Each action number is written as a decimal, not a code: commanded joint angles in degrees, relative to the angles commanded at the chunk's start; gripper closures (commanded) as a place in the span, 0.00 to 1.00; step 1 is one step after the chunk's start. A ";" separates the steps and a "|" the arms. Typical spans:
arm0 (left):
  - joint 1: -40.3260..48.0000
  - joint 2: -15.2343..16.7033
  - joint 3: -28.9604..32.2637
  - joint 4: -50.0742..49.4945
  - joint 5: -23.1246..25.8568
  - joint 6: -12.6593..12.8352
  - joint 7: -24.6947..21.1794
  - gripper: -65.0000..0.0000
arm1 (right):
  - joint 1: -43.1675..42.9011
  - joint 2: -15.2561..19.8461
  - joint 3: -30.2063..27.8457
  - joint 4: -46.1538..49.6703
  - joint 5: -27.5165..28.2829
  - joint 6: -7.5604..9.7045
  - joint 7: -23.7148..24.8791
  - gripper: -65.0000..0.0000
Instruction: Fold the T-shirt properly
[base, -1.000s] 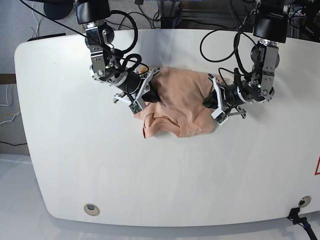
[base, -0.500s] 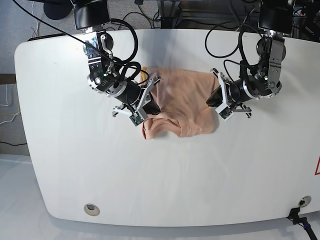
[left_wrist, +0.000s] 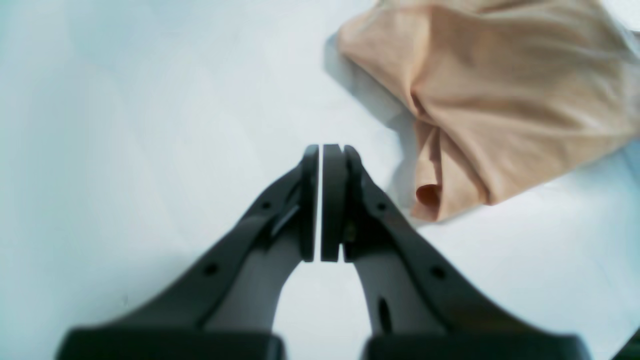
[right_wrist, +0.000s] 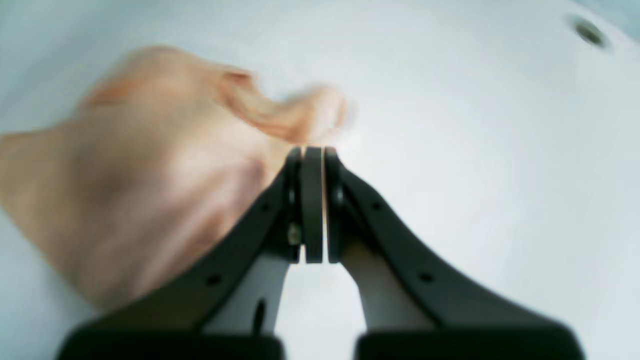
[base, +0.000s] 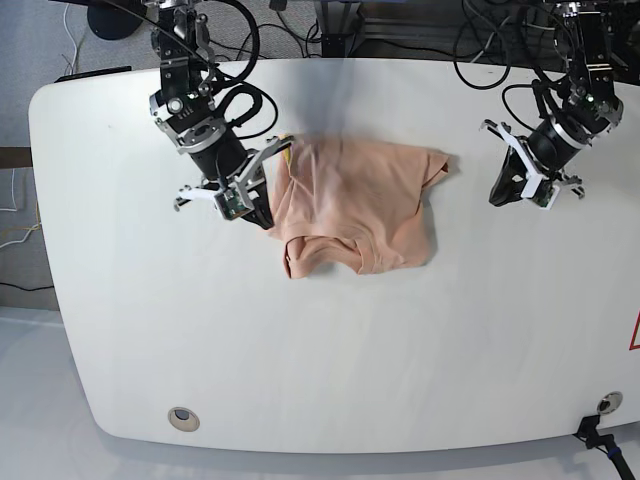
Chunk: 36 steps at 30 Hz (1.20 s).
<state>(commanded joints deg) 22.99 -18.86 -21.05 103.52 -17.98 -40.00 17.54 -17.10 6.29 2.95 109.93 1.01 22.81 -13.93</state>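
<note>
no readable text or labels anywhere

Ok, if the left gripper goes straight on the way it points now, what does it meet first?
Probably bare table. The left gripper has its jaws shut and empty, aimed at white surface; the T-shirt lies off to one side of that line. Depth is hard to judge.

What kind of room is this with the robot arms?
Probably a robotics lab: a white table with only a peach T-shirt on it, the left pincer and right pincer beside it, and black cables behind.
</note>
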 joint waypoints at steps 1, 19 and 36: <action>1.14 0.88 -1.14 0.09 0.00 0.00 -1.67 1.00 | -1.67 0.00 0.97 0.00 0.00 0.00 2.46 1.00; 27.78 18.46 -14.42 3.96 -0.09 0.00 -4.66 1.00 | -37.45 -3.16 8.09 1.93 0.09 -0.18 21.80 1.00; 33.93 22.59 -8.88 -7.30 7.74 0.00 -4.66 1.00 | -48.53 -3.52 7.82 -11.69 0.09 -0.18 21.80 1.00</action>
<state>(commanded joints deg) 56.92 3.74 -29.93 96.22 -10.24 -40.00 12.88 -65.63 2.77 10.77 98.24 1.10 22.64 7.87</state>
